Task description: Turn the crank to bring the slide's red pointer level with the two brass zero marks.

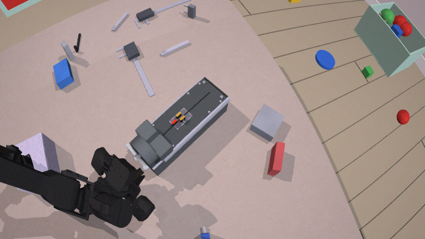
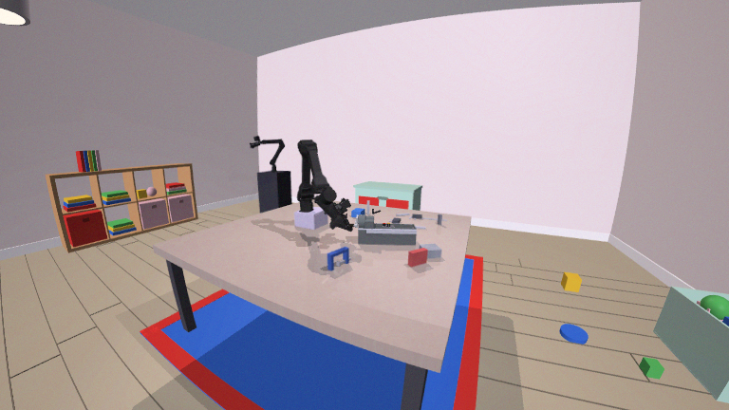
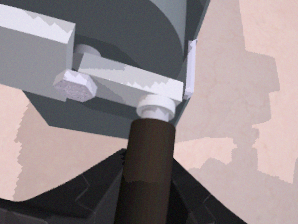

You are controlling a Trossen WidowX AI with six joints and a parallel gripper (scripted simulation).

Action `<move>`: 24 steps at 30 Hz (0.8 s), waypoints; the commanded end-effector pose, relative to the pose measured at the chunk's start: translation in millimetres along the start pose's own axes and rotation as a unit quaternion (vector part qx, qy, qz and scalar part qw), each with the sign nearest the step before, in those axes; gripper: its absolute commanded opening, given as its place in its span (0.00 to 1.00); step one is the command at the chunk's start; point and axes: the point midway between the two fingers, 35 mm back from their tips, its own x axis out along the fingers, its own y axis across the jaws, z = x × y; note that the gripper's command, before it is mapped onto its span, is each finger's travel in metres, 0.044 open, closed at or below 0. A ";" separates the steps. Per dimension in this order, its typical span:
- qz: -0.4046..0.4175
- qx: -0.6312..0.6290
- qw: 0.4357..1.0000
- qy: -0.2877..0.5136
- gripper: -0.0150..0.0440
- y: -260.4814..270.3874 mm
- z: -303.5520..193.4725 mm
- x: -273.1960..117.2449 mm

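Note:
The machine (image 1: pixel 194 111) (image 2: pixel 387 237) is a long dark grey box with pale rails. Its red pointer (image 1: pixel 174 121) sits off the two brass marks, the first mark (image 1: pixel 178 114) and the second mark (image 1: pixel 182 118), displaced toward the crank end. The pale crank arm (image 1: pixel 141 164) (image 3: pixel 132 80) is at the machine's near-left end; in the wrist view it runs to the lower right from its hub. The brown handle (image 3: pixel 150 145) points back toward the wrist camera. My gripper (image 1: pixel 139 175) (image 2: pixel 351 227) (image 3: pixel 145 161) is shut on the handle; the fingertips are partly hidden.
A grey block (image 1: pixel 267 122) and a red block (image 1: pixel 276 159) are right of the machine. A blue block (image 1: pixel 63 73) and loose grey parts are behind it. A blue arch (image 2: pixel 338 258) stands toward the front, and a lilac block (image 1: pixel 38 151) is at the arm's base.

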 end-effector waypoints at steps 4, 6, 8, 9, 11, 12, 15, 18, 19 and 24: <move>-0.003 -0.004 1.000 -0.006 0.25 -1.7 9.3 -9.9; -0.003 -0.004 1.000 -0.006 0.25 -0.8 11.5 -12.2; -0.003 -0.004 1.000 -0.006 0.25 0.2 13.5 -14.2; -0.003 -0.004 1.000 -0.006 0.25 0.9 14.4 -15.1; -0.003 -0.004 1.000 -0.006 0.25 2.6 16.6 -17.3; -0.003 -0.004 1.000 -0.006 0.25 3.6 17.6 -18.3; -0.003 -0.004 1.000 -0.006 0.25 7.0 20.8 -21.4; -0.003 -0.004 1.000 -0.007 0.25 10.9 23.4 -23.9; -0.003 -0.004 1.000 -0.007 0.25 12.3 24.1 -24.6; -0.002 -0.004 1.000 -0.007 0.25 19.4 26.3 -26.9</move>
